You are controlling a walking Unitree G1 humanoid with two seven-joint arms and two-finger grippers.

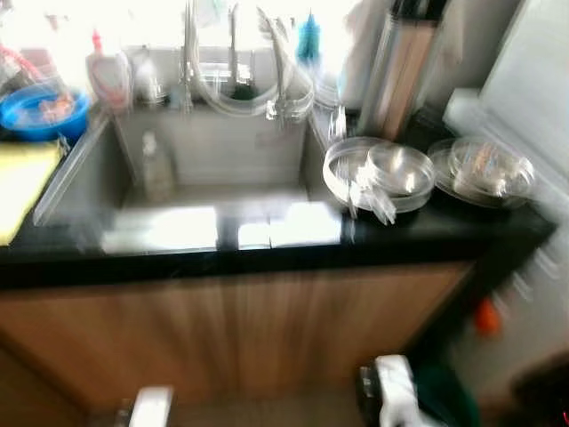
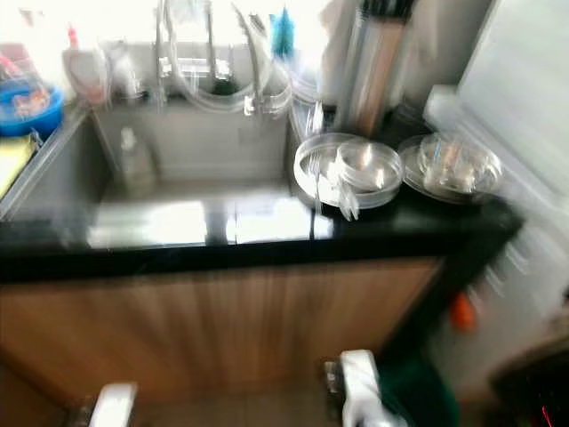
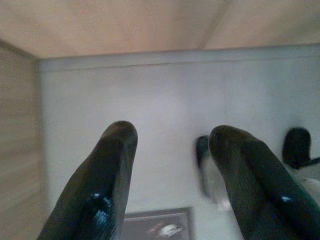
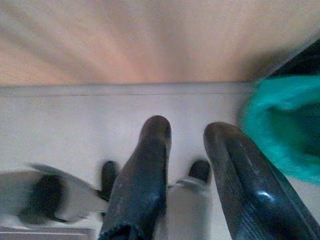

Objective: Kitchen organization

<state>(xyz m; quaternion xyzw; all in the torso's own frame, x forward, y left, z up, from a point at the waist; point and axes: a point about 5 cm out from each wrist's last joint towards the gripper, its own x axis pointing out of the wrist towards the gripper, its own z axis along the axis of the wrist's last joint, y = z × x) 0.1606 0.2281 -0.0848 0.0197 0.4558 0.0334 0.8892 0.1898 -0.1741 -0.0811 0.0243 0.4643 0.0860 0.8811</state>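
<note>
The picture is blurred. A steel sink point(image 1: 213, 169) sits in a black counter point(image 1: 267, 253) straight ahead, with a clear bottle point(image 1: 156, 165) standing inside it. To the sink's right lie stacked steel dishes point(image 1: 378, 173) and plates point(image 1: 484, 169). Both arms hang low in front of the wooden cabinet point(image 1: 240, 329), the left arm point(image 1: 151, 407) and the right arm point(image 1: 391, 391). My left gripper point(image 3: 172, 135) is open over the pale floor, holding nothing. My right gripper point(image 4: 189, 130) is open too, beside a green thing point(image 4: 285, 125).
A faucet with hoses point(image 1: 236, 53) stands behind the sink. At the far left are a blue bowl point(image 1: 43, 111), a soap bottle point(image 1: 108, 76) and a yellow cloth point(image 1: 22, 178). A white appliance point(image 1: 533, 98) stands at the right, with an orange object point(image 1: 485, 318) low beside the cabinet.
</note>
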